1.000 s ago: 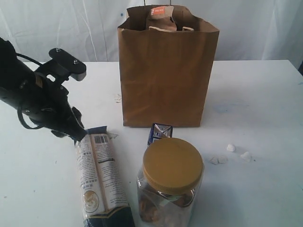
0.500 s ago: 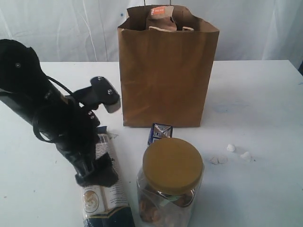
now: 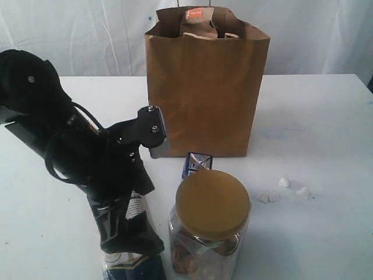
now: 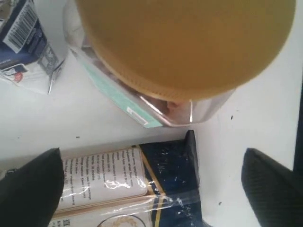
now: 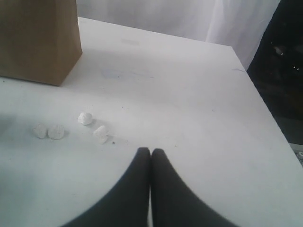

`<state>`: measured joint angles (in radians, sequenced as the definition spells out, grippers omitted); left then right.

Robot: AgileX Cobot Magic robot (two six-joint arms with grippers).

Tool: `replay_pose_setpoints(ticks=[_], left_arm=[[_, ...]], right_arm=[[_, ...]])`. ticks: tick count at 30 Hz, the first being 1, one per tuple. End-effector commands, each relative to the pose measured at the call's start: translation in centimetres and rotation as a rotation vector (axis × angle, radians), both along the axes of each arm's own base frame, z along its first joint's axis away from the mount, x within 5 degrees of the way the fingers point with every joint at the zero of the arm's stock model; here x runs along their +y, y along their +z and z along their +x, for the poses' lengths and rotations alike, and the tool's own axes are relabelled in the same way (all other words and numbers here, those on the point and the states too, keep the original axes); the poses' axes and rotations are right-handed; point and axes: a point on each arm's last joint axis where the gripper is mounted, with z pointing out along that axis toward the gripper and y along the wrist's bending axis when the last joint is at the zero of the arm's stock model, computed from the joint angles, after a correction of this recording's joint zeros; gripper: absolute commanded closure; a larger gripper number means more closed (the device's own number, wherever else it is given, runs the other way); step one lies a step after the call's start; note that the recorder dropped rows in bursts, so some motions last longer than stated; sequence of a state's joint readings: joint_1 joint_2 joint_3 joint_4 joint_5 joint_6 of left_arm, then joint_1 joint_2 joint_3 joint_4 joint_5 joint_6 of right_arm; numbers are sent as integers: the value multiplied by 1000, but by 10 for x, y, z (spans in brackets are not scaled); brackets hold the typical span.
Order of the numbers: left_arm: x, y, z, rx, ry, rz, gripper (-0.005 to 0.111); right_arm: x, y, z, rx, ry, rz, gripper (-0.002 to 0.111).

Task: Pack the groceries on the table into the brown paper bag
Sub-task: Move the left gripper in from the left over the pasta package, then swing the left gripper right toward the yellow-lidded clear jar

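The long cream-black packet lies flat on the white table, mostly hidden under my left arm in the exterior view, where only a strip of the packet shows. My left gripper is open just above its dark near end, with one finger on each side. The same gripper sits left of the yellow-lidded jar. The jar lid fills much of the left wrist view, beside the small blue-white carton. The brown paper bag stands upright behind, holding the orange-labelled pouch. My right gripper is shut and holds nothing.
The carton stands between the jar and the bag. Small white crumbs lie right of the jar, and the same crumbs lie ahead of my right gripper. The bag corner shows in the right wrist view. A white curtain hangs behind the table.
My left arm has swung from the packet's far end along its length to its near end beside the jar, covering most of it. Nothing else has moved.
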<state>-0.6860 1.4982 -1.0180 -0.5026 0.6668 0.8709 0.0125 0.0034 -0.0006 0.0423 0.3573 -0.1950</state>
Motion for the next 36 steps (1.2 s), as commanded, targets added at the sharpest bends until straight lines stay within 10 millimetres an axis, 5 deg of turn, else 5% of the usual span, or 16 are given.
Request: replay_pose_setpoints(ticks=[1, 13, 24, 36], left_arm=[[-1, 3, -2, -19, -20, -22, 2], [-19, 17, -9, -232, -386, -289, 2], [-28, 15, -19, -26, -387, -419, 2], [-19, 5, -13, -206, -537, -265, 2]], right_arm=[[0, 1, 0, -10, 6, -15, 108], [0, 1, 0, -10, 8, -15, 108], [0, 1, 0, -10, 8, -15, 108], [0, 1, 0, -10, 8, -15, 108]])
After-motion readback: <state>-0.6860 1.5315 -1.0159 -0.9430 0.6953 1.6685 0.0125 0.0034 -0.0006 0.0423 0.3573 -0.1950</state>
